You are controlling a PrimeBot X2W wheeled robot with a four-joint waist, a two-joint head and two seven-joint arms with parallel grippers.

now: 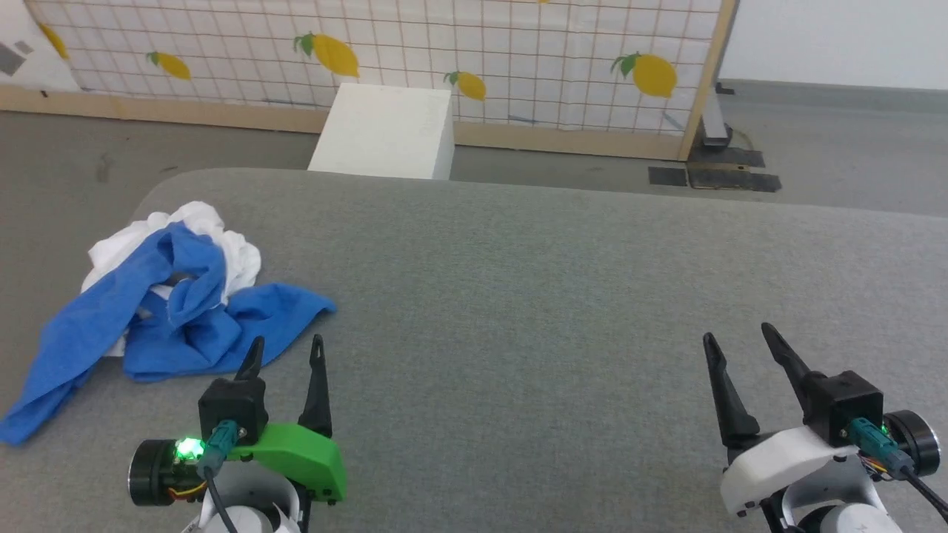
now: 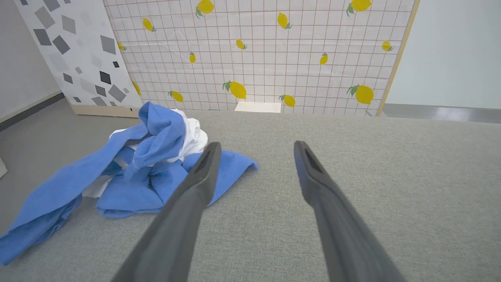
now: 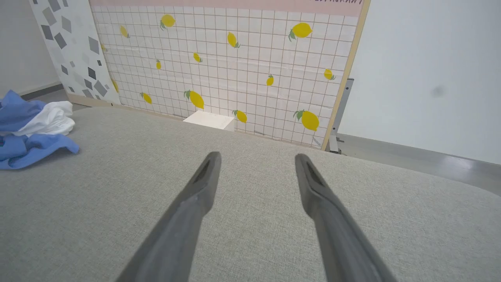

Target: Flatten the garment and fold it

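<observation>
Garment (image 1: 170, 311): soft shirt, white body and bright blue sleeves or panels, crumpled in a heap, not flattened, not folded. Location: left part of the grey cloth-covered table (image 1: 518, 281), near its far left corner. Long axis: diagonal in the head view, running from the white bunch at the far end down through a long blue strip that trails to the table's near left edge. A shorter blue flap points the other way, toward the middle of the table. Which end is collar or hem cannot be told.

Left gripper (image 1: 287, 342): jaws spread wide, nothing between them, in the air well above the table, short of the blue flap. It does not touch the cloth.

Right gripper (image 1: 738, 333): jaws spread wide, empty, over bare table and well apart from the garment.

Backdrop: white box (image 1: 385, 129) beyond the far table edge; grid-patterned panel printed with lemons (image 1: 518, 44); second panel with grey squares (image 2: 74, 51).

Writing: dark lettering on the pink strip (image 3: 336, 2) along the lemon panel's top, too small to read.
</observation>
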